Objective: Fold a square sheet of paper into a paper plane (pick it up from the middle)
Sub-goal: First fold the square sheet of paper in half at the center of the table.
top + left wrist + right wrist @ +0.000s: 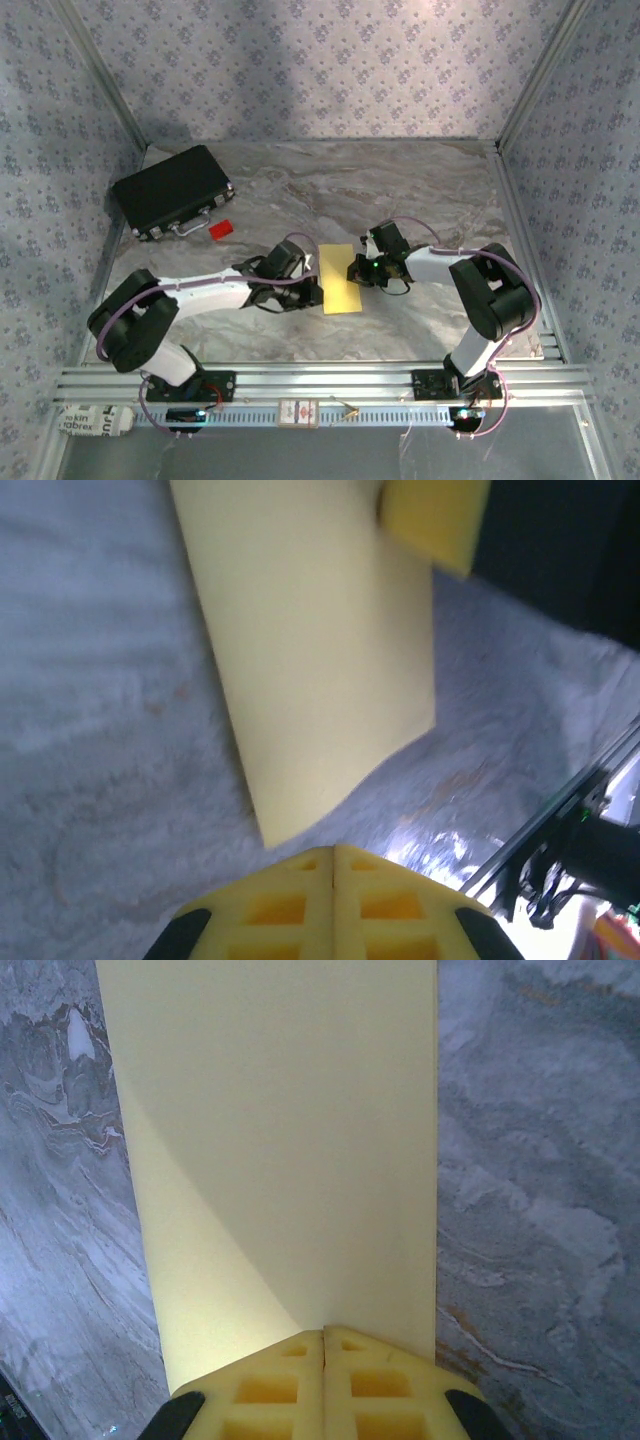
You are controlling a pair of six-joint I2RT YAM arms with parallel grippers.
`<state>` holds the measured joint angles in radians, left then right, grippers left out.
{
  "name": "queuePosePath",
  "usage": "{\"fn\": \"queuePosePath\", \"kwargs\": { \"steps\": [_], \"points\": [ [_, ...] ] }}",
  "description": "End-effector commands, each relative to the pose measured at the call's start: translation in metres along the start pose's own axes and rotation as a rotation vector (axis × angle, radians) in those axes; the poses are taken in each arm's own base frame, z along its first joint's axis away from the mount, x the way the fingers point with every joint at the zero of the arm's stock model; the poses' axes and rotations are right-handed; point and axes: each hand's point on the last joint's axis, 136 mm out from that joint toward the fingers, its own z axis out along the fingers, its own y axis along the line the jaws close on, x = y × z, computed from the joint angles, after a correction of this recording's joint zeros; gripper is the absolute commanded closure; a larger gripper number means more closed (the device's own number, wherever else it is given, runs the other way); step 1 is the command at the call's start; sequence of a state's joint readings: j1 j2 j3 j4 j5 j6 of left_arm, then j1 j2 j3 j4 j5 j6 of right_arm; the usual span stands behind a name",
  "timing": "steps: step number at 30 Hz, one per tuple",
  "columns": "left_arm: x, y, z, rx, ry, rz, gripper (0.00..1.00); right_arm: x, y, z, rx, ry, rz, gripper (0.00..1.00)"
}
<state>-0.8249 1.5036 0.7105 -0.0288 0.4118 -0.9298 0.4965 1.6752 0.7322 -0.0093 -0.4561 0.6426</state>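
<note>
On the marbled desk (430,190), both arms reach inward with bent elbows. Between them the folded yellow sheet of paper (340,280) lies flat. The left tool (333,872), pressed together, sits just beside one corner. The right tool (322,1350), likewise closed, sits at the opposite edge.

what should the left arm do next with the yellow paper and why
Probably ease the shut left gripper forward onto the near corner of the yellow paper and press it flat. That corner looks slightly bowed off the table, and the gripper sits just short of it, while the shut right gripper rests on the opposite edge, seemingly pinning it.
</note>
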Motion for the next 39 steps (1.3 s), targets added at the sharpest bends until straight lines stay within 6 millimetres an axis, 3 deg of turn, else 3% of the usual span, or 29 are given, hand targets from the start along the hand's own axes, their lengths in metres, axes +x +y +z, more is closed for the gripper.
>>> {"fn": "queuePosePath", "kwargs": {
  "steps": [1,5,8,19,21,27,30,34,39],
  "points": [
    [-0.026,-0.024,0.000,0.104,-0.038,-0.010,0.96,0.050,-0.069,0.004,0.268,0.139,0.107,1.00],
    [-0.033,-0.027,0.016,0.107,-0.004,-0.008,0.96,0.050,-0.069,0.004,0.268,0.140,0.105,1.00],
    [-0.028,-0.016,0.030,0.085,0.037,-0.030,0.96,0.051,-0.069,0.004,0.270,0.142,0.106,1.00],
    [0.015,0.056,0.047,-0.084,0.123,-0.079,0.97,0.051,-0.073,0.004,0.284,0.137,0.105,1.00],
    [0.012,0.052,0.045,-0.082,0.122,-0.070,0.97,0.050,-0.072,0.004,0.285,0.138,0.105,1.00],
    [-0.020,0.008,0.028,0.000,0.035,-0.026,0.97,0.048,-0.071,0.003,0.287,0.134,0.106,1.00],
    [-0.033,-0.004,0.025,0.032,0.014,-0.006,0.97,0.049,-0.072,0.003,0.290,0.137,0.106,1.00],
    [-0.044,-0.004,0.032,0.043,0.018,-0.013,0.97,0.050,-0.072,0.003,0.289,0.140,0.106,1.00],
    [-0.042,0.018,0.043,-0.007,0.027,-0.041,0.98,0.051,-0.073,0.002,0.290,0.137,0.105,1.00]
  ]
}}
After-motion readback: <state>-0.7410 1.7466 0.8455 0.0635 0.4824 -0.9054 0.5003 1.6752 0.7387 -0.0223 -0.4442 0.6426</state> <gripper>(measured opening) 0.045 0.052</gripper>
